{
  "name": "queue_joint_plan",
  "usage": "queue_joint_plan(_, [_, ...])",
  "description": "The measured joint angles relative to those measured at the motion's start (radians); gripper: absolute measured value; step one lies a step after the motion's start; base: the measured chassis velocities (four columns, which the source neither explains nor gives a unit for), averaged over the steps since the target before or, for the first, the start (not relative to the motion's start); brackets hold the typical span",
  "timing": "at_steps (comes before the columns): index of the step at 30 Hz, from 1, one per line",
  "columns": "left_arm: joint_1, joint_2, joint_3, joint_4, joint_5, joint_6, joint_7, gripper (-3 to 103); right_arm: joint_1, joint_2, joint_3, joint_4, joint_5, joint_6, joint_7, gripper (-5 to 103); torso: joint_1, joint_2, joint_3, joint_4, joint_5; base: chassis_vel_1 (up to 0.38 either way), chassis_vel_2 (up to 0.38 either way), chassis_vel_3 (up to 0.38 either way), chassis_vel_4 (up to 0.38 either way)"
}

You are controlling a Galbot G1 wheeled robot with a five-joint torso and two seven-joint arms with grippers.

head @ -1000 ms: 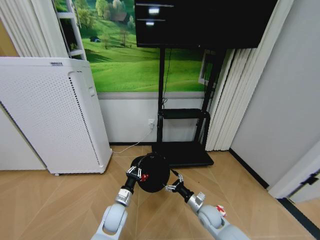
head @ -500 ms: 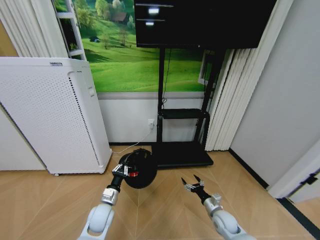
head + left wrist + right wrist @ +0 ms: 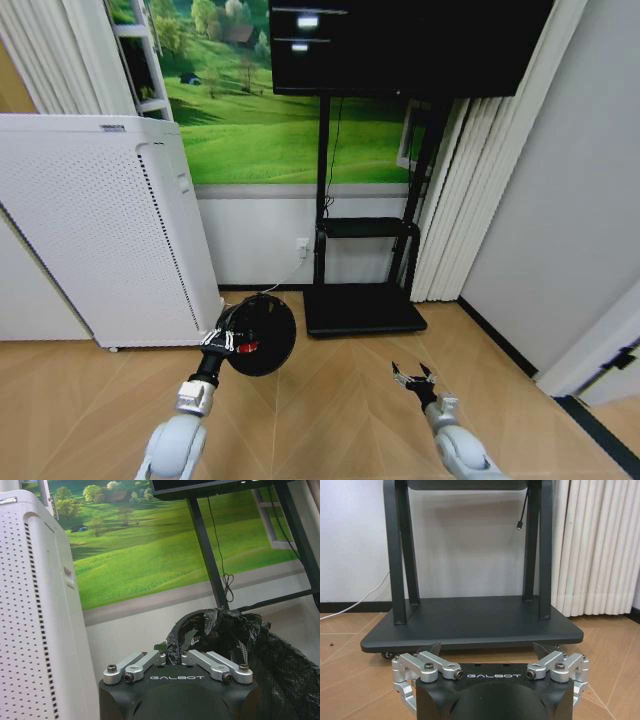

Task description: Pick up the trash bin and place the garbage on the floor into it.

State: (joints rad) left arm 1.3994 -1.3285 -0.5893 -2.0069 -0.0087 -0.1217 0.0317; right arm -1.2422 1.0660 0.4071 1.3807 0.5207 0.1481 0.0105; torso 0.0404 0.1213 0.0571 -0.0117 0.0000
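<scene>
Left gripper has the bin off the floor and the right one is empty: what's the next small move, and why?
Probably turn or drive to find the garbage: the left gripper holds the trash bin by its rim above the floor, the right gripper hangs open, and only bare parquet lies ahead.

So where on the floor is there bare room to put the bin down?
The floor is bare between the left claw, shut on the bin, and the open right claw. It is crowded toward the wall, where the white air purifier and the TV stand base sit.
</scene>
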Motion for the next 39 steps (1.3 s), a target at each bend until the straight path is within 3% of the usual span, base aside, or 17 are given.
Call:
queue_joint_plan(10, [0.013, 0.005, -0.023, -0.002, -0.003, -0.002, 0.000, 7, 0.044, -0.006, -0.015, -0.043, 0.007, -0.001, -0.020, 100, 0.000, 0.000, 0.000, 0.0001, -0.0001, -0.030, -0.032, 0.031, 0.028])
queue_joint_plan(23, [-0.012, 0.000, -0.015, 0.029, 0.001, -0.005, 0.001, 7, 0.106, -0.001, -0.062, -0.129, 0.009, 0.026, -0.018, 100, 0.000, 0.000, 0.000, -0.0006, 0.0002, -0.207, -0.200, 0.201, 0.204])
queue_joint_plan(33, [-0.027, 0.010, -0.026, 0.101, 0.015, -0.007, -0.001, 7, 0.181, -0.018, -0.161, -0.260, -0.101, 0.003, 0.014, 100, 0.000, 0.000, 0.000, 0.0008, -0.0001, -0.027, -0.038, 0.049, 0.015])
queue_joint_plan(34, [-0.029, 0.015, -0.029, 0.109, 0.016, -0.008, -0.002, 7, 0.183, -0.015, -0.177, -0.295, -0.145, 0.006, 0.019, 100, 0.000, 0.000, 0.000, 0.0007, 0.0000, 0.042, 0.078, -0.045, -0.043])
queue_joint_plan(39, [-0.036, 0.025, -0.031, 0.116, 0.014, -0.008, -0.002, 7, 0.174, 0.002, -0.198, -0.346, -0.163, -0.014, 0.050, 100, 0.000, 0.000, 0.000, 0.0000, 0.0001, 0.008, 0.016, -0.009, -0.009])
